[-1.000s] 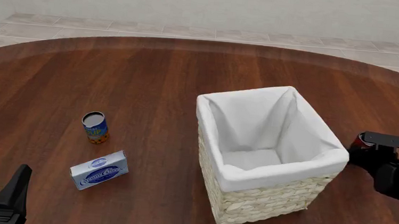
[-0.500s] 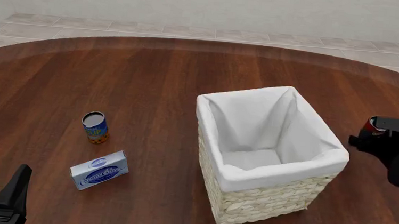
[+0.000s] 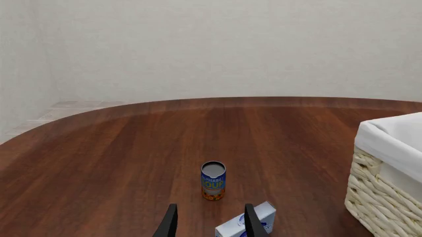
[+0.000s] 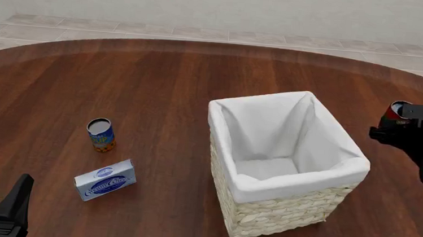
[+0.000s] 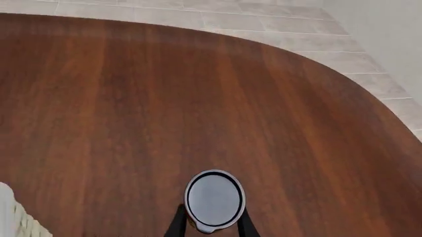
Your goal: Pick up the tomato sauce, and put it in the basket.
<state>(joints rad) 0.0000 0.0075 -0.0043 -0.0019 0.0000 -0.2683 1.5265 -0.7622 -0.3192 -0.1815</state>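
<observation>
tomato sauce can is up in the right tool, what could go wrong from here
1. The tomato sauce can is held by the right tool beside the basket, not over it. Released here, it would likely land on the table.
2. The right wrist view shows only the fingertips at the can's lower edge, so the grip might be shallow and slip in transit.
3. Carried too low, the can could knock the basket's lined rim.

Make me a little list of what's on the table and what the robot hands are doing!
right gripper: shut on the tomato sauce, held in the air right of the basket
basket: upright, nothing inside but its white cloth
left gripper: open, holding nothing
blue-and-orange can: upright, left of the basket
white-and-blue box: lying flat, nearer than that can
</observation>
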